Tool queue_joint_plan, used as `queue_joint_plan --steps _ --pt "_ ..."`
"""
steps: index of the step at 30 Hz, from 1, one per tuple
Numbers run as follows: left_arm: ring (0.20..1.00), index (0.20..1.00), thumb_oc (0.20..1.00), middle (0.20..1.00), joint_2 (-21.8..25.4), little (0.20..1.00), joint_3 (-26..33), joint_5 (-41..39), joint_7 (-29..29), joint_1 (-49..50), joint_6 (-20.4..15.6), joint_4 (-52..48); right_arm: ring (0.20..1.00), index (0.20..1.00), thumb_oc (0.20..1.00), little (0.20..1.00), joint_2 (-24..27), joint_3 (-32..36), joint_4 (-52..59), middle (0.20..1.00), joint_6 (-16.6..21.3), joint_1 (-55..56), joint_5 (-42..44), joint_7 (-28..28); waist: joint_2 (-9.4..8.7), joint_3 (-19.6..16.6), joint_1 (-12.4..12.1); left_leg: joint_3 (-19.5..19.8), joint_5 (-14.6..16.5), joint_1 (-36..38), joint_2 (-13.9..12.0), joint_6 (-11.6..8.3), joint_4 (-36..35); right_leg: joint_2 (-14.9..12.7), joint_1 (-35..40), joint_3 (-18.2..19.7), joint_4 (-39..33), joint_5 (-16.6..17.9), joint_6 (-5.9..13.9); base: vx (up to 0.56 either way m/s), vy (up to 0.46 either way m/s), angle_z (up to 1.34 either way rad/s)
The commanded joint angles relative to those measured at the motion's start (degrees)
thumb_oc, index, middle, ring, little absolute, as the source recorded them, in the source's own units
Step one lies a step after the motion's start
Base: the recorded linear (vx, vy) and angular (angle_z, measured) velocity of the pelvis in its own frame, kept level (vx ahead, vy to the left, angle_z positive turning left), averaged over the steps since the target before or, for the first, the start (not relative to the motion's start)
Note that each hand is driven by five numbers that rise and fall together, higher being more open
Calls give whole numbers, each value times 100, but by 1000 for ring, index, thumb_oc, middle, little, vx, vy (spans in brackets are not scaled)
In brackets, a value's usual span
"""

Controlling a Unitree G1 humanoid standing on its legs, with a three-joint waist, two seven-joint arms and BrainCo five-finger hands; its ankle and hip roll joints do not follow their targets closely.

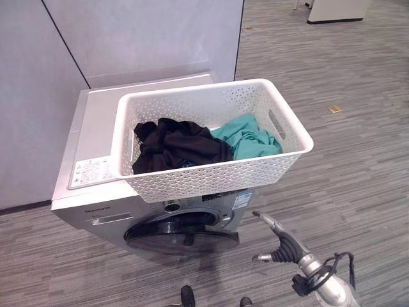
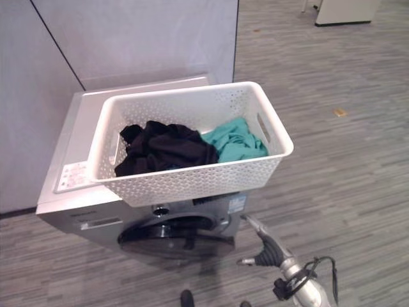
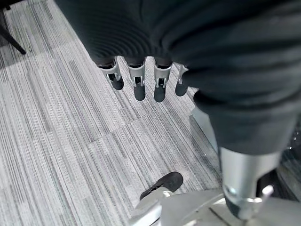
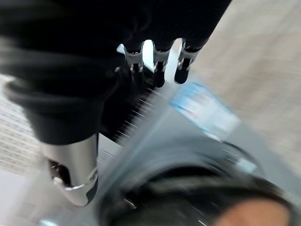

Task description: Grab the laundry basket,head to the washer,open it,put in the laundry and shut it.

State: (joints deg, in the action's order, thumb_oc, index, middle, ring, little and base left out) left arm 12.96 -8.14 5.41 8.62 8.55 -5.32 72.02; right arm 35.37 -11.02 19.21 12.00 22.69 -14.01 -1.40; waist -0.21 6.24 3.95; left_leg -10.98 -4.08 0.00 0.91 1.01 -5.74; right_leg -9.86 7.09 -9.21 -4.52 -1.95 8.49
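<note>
In the left eye view the laundry basket (image 1: 211, 137) sits on top of the washer (image 1: 96, 137), overhanging its front edge, with black clothes (image 1: 179, 147) and a teal garment (image 1: 246, 137) inside. The round door (image 1: 182, 233) below looks open. The right hand (image 1: 281, 246) hangs free before the washer's front right corner, fingers relaxed and holding nothing.

The right eye view shows the same.

In the left wrist view the left hand (image 3: 138, 80) hangs over the floor (image 3: 56, 141), fingers straight, empty.

The right wrist view shows the right hand's fingers (image 4: 157, 66) extended near the washer's front.

Carrying and opening appear done; loading and shutting remain.
</note>
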Motion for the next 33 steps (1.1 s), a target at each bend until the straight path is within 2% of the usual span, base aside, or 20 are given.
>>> queue_joint_plan --steps 1,6,10,13,19,26,33 --pt "1000 1000 1000 1000 -16 1000 -85 263 -4 -332 -130 302 1000 1000 1000 1000 170 340 576 1000 426 30 244 62 -1 4 -87 258 741 421 -307 -249 74 -648 -726 -184 286 571 343 43 -20 14" --pt "1000 1000 1000 1000 -23 1000 -134 441 -59 -312 -151 297 1000 1000 1000 1000 563 628 1140 1000 615 516 647 -177 -45 -10 26 123 798 559 -380 -293 74 -590 -648 -99 242 523 336 33 -13 5" --pt "1000 1000 1000 1000 0 1000 -192 526 -71 -355 -156 222 1000 1000 1000 1000 873 774 1217 1000 665 413 608 -169 -79 -10 48 23 841 606 -394 -283 74 -568 -688 21 200 556 361 13 -8 -16" --pt "1000 1000 1000 1000 8 1000 -169 451 -49 -409 -178 156 1000 1000 1000 1000 929 866 1133 1000 664 178 600 -100 -98 -16 7 -39 859 609 -390 -271 74 -565 -727 100 184 578 366 6 4 -26" --pt "1000 1000 1000 1000 -17 1000 -293 543 -87 -403 -176 160 1000 1000 1000 1000 888 982 1084 1000 726 -201 547 76 -53 -48 -67 48 863 597 -384 -271 74 -579 -648 -37 167 550 354 11 -3 -2" --pt "1000 1000 1000 1000 -47 1000 -267 623 -159 -225 -153 288 1000 1000 1000 1000 419 1073 842 1000 660 -691 610 331 34 -85 -220 158 877 603 -370 -263 74 -595 -528 -171 151 501 329 26 -1 8" --pt "1000 1000 1000 1000 -21 1000 -320 586 -163 -153 -146 192 1000 1000 1000 1000 278 812 365 1000 532 -1359 393 569 87 -58 -405 311 843 528 -337 -256 74 -617 -482 -302 159 458 293 6 0 2"
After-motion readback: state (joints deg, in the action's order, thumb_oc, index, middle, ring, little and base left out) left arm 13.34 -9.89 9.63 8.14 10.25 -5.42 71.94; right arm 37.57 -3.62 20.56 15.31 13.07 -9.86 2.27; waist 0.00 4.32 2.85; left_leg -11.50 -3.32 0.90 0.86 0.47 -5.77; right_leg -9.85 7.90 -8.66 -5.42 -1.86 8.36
